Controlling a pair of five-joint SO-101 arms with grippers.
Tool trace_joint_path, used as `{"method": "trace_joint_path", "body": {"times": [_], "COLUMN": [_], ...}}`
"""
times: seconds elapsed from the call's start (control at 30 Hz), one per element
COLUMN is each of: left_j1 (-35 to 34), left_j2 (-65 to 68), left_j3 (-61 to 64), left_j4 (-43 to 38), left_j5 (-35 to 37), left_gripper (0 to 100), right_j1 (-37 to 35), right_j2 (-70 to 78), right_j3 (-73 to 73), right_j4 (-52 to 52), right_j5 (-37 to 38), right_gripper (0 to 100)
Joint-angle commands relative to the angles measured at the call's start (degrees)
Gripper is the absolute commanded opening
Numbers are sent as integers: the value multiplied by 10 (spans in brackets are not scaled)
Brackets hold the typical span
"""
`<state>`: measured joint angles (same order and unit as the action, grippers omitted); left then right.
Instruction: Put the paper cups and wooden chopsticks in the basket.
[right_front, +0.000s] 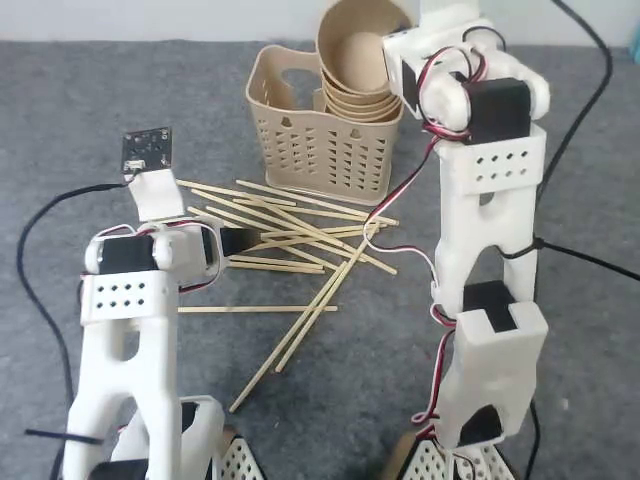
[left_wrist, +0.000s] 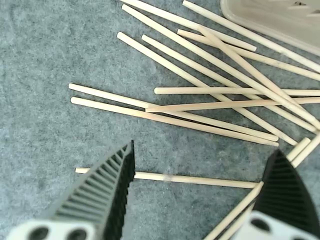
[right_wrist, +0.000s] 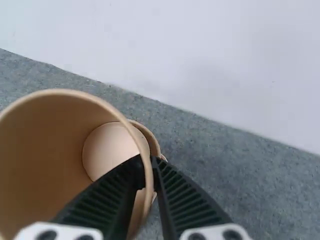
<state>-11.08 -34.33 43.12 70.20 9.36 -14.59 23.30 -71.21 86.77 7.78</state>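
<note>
A beige slotted basket (right_front: 300, 140) stands at the back of the table. A stack of brown paper cups (right_front: 360, 98) leans in its right side. My right gripper (right_wrist: 150, 175) is shut on the rim of the top paper cup (right_wrist: 55, 150), one finger inside and one outside; in the high view this cup (right_front: 355, 45) is tilted above the stack. Several wooden chopsticks (right_front: 300, 235) lie scattered on the grey mat in front of the basket. My left gripper (left_wrist: 200, 175) is open just above the chopsticks (left_wrist: 200, 107), one chopstick (left_wrist: 170, 177) lying across between its fingers.
The mat is grey felt (right_front: 560, 200) with a white wall behind. Black cables (right_front: 40, 230) run along both sides of the arms. The basket's left half (right_front: 285, 90) holds no cups. The basket corner (left_wrist: 280, 15) is close beyond the chopsticks.
</note>
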Motion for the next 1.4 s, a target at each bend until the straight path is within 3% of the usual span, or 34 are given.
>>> {"method": "trace_joint_path", "body": {"times": [0.0, 0.2, 0.43, 0.63, 0.9, 1.2, 1.37], "left_j1": [1, 1, 1, 1, 1, 1, 1], "left_j2": [-22, -22, -22, -22, -22, -22, -22], "left_j3": [-2, -2, -2, -2, -1, 10, 10], "left_j4": [-11, -11, -11, -11, -12, -37, -36], "left_j5": [-4, -4, -4, -4, -4, -4, -17], "left_gripper": [382, 382, 382, 382, 382, 382, 382], "right_j1": [6, 5, 21, -5, -15, -17, -15], "right_j2": [-12, -13, -54, -84, 69, 183, 213], "right_j3": [-25, -28, -82, -119, -110, -256, -251], "right_j4": [9, -14, -21, 51, 19, 115, 129], "right_j5": [-3, -4, -8, -10, -10, -35, -38], "right_gripper": [46, 229, 180, 0, 8, 9, 9]}}
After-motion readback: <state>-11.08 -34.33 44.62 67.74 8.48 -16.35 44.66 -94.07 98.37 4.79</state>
